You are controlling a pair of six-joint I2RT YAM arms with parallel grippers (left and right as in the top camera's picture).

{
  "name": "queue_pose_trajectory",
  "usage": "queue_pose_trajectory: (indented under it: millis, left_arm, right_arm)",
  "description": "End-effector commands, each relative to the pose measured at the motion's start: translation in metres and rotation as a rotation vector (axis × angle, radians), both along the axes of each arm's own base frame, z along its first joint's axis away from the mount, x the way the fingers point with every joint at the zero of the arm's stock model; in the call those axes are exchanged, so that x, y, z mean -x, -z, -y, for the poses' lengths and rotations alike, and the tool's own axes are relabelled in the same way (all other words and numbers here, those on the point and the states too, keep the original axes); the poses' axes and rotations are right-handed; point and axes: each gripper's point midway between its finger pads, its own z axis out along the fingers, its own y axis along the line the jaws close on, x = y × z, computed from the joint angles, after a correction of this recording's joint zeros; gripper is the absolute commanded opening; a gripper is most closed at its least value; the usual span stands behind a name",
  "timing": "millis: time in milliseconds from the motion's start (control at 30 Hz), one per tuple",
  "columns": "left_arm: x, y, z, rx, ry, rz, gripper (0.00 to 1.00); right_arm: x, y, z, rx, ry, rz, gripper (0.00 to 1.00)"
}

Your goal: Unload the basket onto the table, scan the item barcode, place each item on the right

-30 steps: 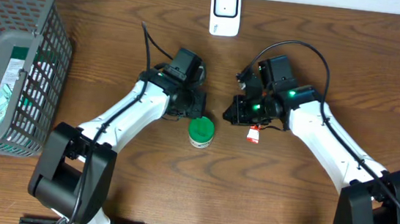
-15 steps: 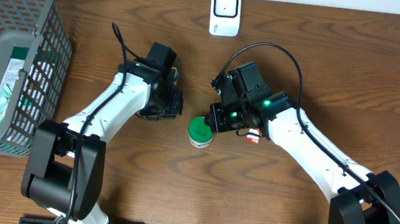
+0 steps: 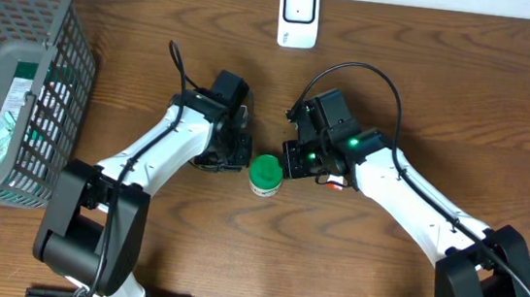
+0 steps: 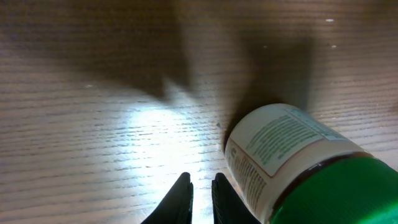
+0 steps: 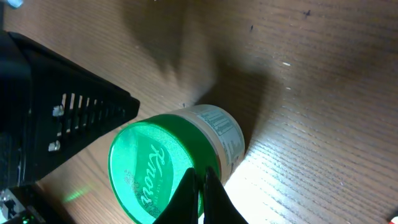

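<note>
Left wrist view: the left gripper (image 4: 200, 194) is seen with its fingers drawn almost together, only a thin slit left between them, and nothing is held there. Just beside those fingers, on the wooden table (image 4: 93, 143), the jar (image 4: 292, 162) is seen, with a white printed label and a green lid; whether it is touched cannot be told.

From the right wrist, the right gripper (image 5: 200, 186) is shown fully closed and empty, its tips poised over the edge of the green lid, on which pale lettering can be made out. A black slotted part of the left arm (image 5: 62, 112) is seen close against the jar's far side.

From overhead, the jar is found lid-up near the middle of the table, flanked closely by both grippers. A small red-and-white scrap (image 3: 337, 183) is seen under the right arm, just beside its gripper. The white scanner (image 3: 298, 15) is placed at the far edge, well apart from the jar, with the two wrists lying between them. A grey mesh basket (image 3: 59, 60) with several packets in it is set at the left edge.
</note>
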Motion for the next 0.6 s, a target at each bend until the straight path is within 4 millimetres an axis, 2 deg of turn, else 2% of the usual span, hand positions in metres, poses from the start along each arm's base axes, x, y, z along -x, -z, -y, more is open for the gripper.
queue_pose_trajectory:
  millis: [0,67,233,433,567]
  left_arm:
    - [0.004,0.003,0.0,-0.004,0.007,-0.012,0.14]
    - [0.004,0.003,0.001,-0.001,0.009,-0.013,0.14]
    - [0.003,0.003,0.002,0.002,0.009,-0.006,0.14]
    - [0.002,0.003,0.003,0.003,0.006,-0.003,0.14]
    - [0.001,0.002,0.003,0.005,0.006,0.001,0.14]
  right_arm:
    - [0.001,0.009,0.01,0.029,0.028,-0.011,0.01]
    - [-0.004,0.007,0.011,0.019,0.037,0.002,0.01]
    - [-0.011,-0.007,-0.001,-0.097,0.017,0.008,0.01]
    - [-0.014,-0.002,0.009,-0.067,0.065,-0.009,0.01]
    - [-0.007,-0.018,-0.012,-0.193,-0.025,-0.013,0.01]
